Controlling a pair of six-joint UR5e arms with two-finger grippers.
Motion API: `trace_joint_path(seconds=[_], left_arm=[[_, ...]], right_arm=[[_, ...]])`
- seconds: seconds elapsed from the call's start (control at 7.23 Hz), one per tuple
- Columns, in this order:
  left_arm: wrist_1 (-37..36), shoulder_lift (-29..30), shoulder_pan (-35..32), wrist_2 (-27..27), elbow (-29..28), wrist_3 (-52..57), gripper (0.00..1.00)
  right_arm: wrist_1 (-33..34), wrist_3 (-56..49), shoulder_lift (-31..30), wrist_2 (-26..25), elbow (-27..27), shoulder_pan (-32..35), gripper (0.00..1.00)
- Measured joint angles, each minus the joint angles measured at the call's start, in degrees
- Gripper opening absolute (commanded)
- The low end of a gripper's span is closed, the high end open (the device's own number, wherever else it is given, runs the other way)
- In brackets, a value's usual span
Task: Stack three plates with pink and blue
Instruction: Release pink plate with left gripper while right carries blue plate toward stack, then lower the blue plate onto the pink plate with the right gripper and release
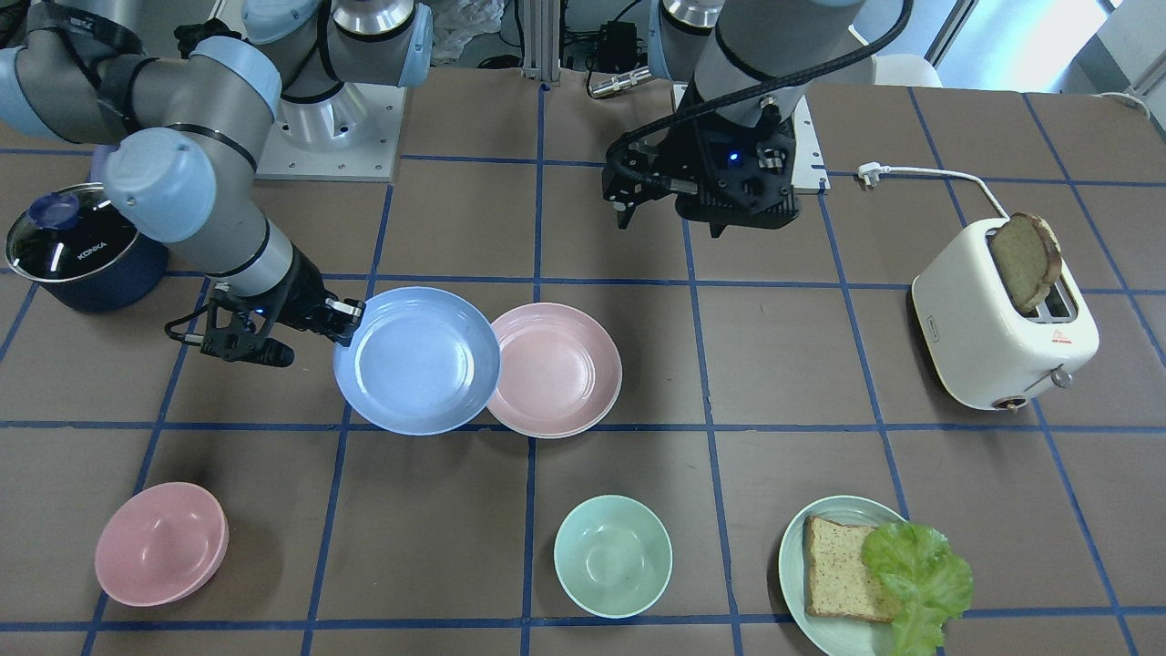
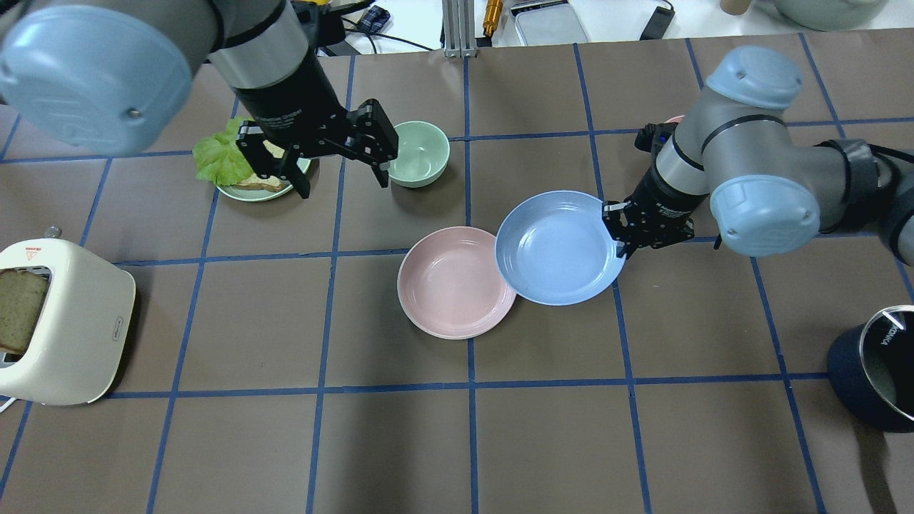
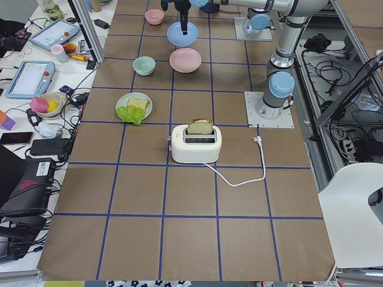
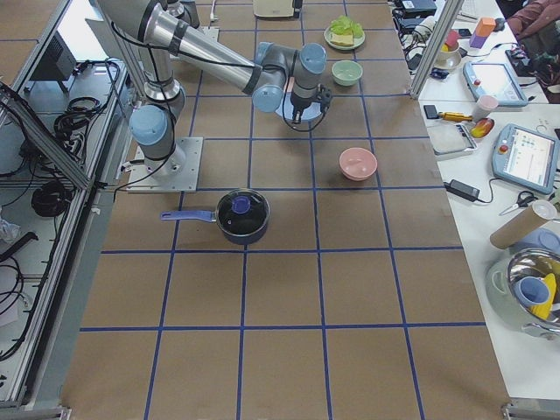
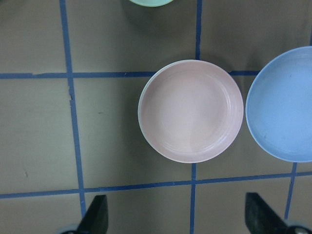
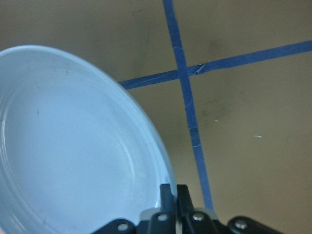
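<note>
- Pot [image 2: 875, 371] – dark blue, with a glass lid – stands nearest the robot on its right side. A cream toaster [image 2: 61, 321] sits on its left, with a slice of bread [image 1: 1025, 260] standing up out of the slot.
- Right gripper [image 6: 174, 194], a little farther out, has its two fingers pinched together on the right-hand rim of the blue plate [image 2: 558, 247]. Only that rim is between them.
- The blue plate hangs from that grip, raised off the table. In the overhead view its left edge overlaps the rim of the pink plate [image 2: 455, 280], while the left wrist view shows a strip of table between the two.
- The pink plate lies flat near the middle of the table, just to the robot's left of the blue one. A thin pale edge shows under its rim – as far as can be told, the pink plate's own edge catching the light.
- Left gripper [image 5: 178, 217] hangs high above the table with its fingers spread wide and nothing between them. Its camera looks straight down on the pink plate.
- Farthest from the robot is a row along the table's outer side. A mint bowl [image 1: 612, 554] is roughly opposite the pink plate. A green plate [image 1: 791, 556] on the robot's left carries a second slice [image 1: 838, 569] and a lettuce leaf [image 1: 920, 569]. A pink bowl [image 1: 159, 544] is on the robot's right, well apart from the others.
</note>
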State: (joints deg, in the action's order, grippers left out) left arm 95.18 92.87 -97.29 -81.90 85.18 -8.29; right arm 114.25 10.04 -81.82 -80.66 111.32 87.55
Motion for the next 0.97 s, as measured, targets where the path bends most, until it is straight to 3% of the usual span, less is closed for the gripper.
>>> trace_joint_path(seconds=[0.55, 0.97], left_arm=[[0.9, -3.5, 4.7, -1.5, 2.6, 1.4, 1.00], [0.9, -4.1, 5.1, -1.6, 3.3, 1.4, 1.00]], right_arm=[[7.4, 15.4, 2.7, -2.8, 0.0, 11.4, 0.00], [9.8, 20.1, 4.7, -2.9, 0.3, 14.6, 0.00]])
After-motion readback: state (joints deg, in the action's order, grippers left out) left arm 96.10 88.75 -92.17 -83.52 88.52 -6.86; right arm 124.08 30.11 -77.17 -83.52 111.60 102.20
